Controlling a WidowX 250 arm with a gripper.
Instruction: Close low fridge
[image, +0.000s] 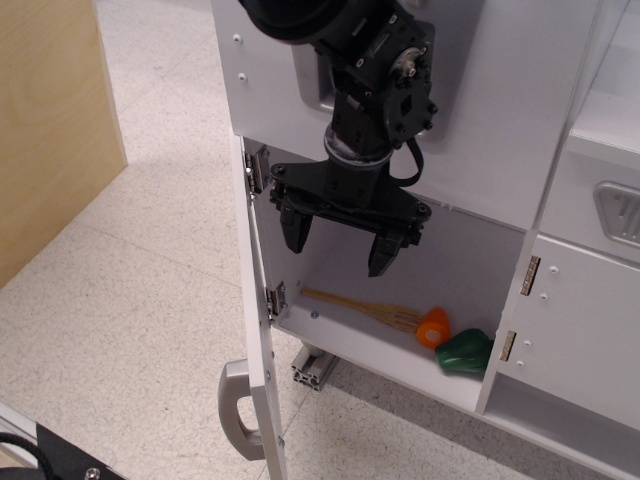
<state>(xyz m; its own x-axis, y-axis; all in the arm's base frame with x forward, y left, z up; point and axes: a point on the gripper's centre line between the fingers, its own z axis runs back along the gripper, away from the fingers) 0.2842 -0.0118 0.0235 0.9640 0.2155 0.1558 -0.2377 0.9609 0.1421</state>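
Observation:
The low fridge (460, 270) is a white compartment with a grey interior, standing open. Its flat white door (262, 330) swings out to the left, seen nearly edge-on, with a grey loop handle (235, 410) on its outer face near the bottom. My black gripper (342, 243) hangs in front of the compartment's opening, fingers pointing down and spread apart, holding nothing. It is to the right of the door's hinged edge and apart from the door.
Inside the fridge lie a wooden spatula (365, 308), an orange toy (434, 328) and a green toy (463, 351). A white cabinet door with brass hinges (580, 330) is at the right. A wooden panel (50, 130) stands at the far left. An aluminium rail end (310, 372) sits under the fridge.

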